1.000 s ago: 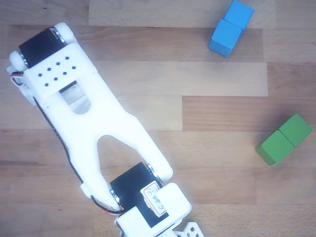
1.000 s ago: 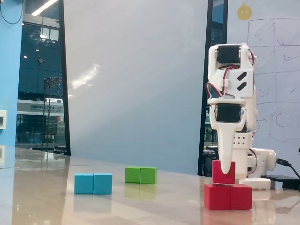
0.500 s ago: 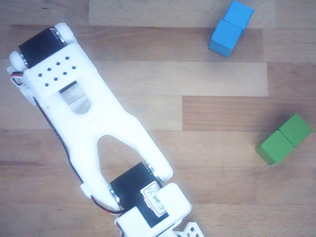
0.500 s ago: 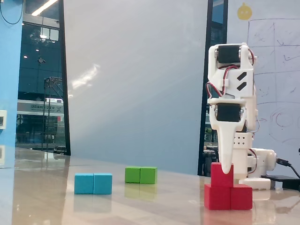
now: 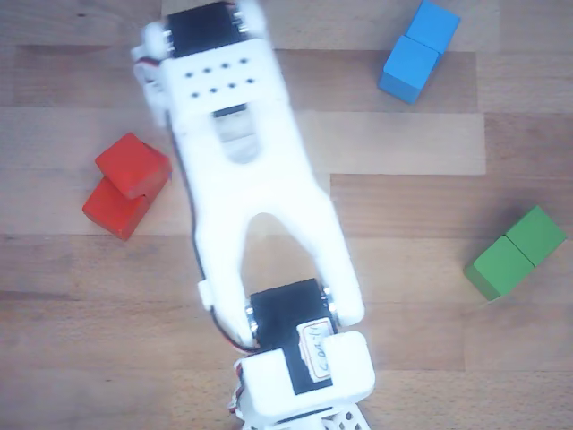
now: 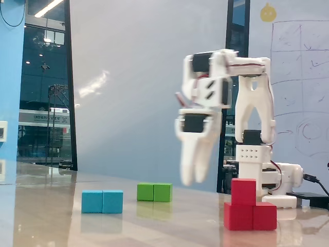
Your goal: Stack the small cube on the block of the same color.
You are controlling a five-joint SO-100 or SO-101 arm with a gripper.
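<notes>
In the fixed view, a blue block and a green block are lying on the table. The gripper is hanging in the air, blurred, holding nothing; its spread cannot be told. The cube is sitting on the red block.

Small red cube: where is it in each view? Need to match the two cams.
Other view: the small cube sits at left, on the upper end of the red block, left of the white arm.
Fixed view: the small cube sits lower right, atop the left half of the red block, right of the raised gripper.
Shared landmark: the blue block.
</notes>
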